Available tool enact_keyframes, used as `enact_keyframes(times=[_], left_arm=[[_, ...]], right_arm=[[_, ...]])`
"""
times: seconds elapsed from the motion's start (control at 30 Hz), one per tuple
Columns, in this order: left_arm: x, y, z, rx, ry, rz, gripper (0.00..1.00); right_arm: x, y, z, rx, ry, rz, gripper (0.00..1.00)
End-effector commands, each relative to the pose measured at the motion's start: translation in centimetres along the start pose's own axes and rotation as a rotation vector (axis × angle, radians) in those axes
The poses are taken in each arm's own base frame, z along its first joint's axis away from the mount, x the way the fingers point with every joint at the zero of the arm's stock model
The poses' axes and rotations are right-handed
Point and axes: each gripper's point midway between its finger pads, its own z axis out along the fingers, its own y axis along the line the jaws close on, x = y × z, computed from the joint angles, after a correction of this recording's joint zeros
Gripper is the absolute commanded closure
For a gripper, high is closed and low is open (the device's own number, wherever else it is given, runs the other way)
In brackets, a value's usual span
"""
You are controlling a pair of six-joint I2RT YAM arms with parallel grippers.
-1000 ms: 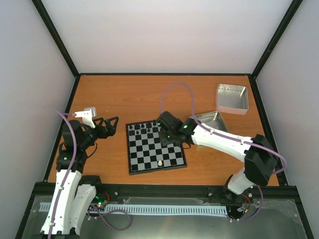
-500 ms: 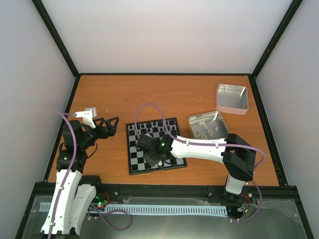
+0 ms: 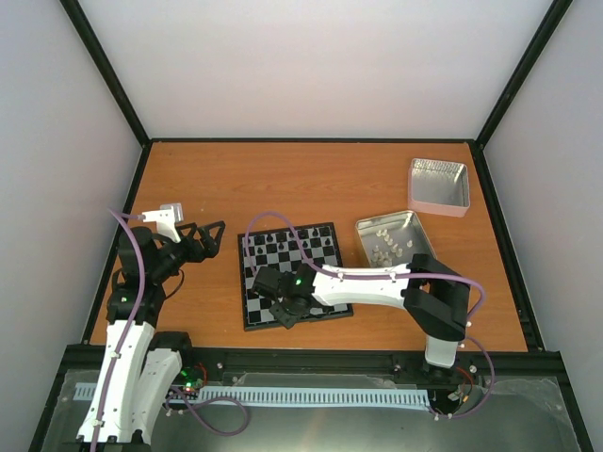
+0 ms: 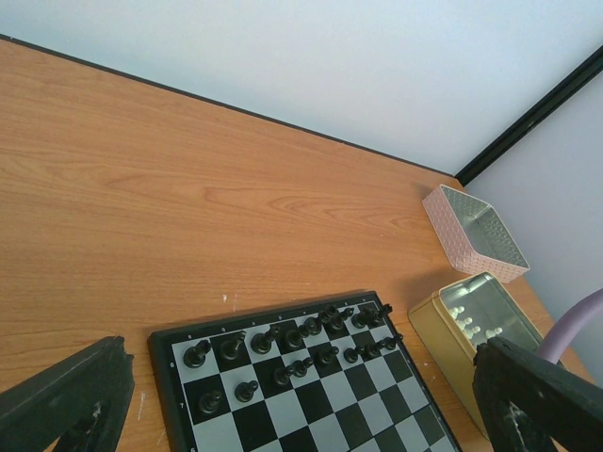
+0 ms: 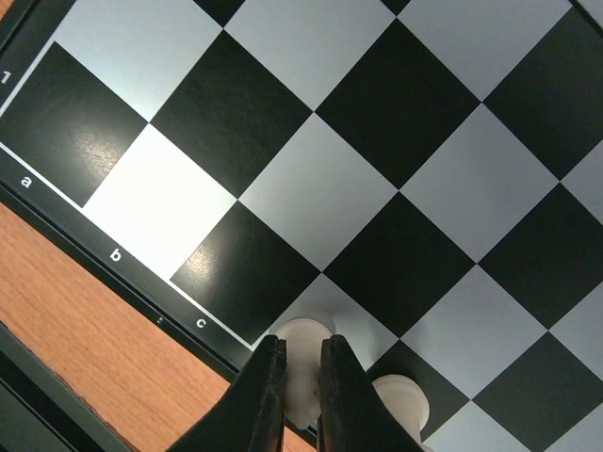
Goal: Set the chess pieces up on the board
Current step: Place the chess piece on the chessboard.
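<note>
The right gripper is clamped on a cream-white chess piece, its two dark fingers pressed against the piece's sides. The piece's long axis runs along the fingers, with its rounded end pointing towards the wrist, away from the board. It sits over the silvery-white square just past the letter c on the near black frame, in the first row; whether its base touches the square cannot be told. A second cream-white piece stands just beside it on the next black square. In the overhead view this arm reaches across from the right, low over the board's near left part. The black figures stand in the two far rows. The remaining cream pieces lie in an open silver tin just right of the board, and a pink-sided tin lies farther back near the right corner of the wooden table. The left gripper hangs off the board's left side with its fingers spread wide, holding nothing.
</note>
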Motion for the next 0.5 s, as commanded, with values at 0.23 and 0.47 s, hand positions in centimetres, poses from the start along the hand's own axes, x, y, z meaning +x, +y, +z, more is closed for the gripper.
enact_keyframes(times=[0.23,0.47], left_arm=[[-0.7,-0.5,0.0,0.016,-0.021,0.033,0.00],[-0.6,-0.4,0.0,0.014,-0.022,0.031,0.00]], right_arm=[[-0.8,-0.1,-0.3,0.035,-0.021,-0.010,0.79],[-4.7,-0.4,-5.4,0.009,-0.198,0.072,0.68]])
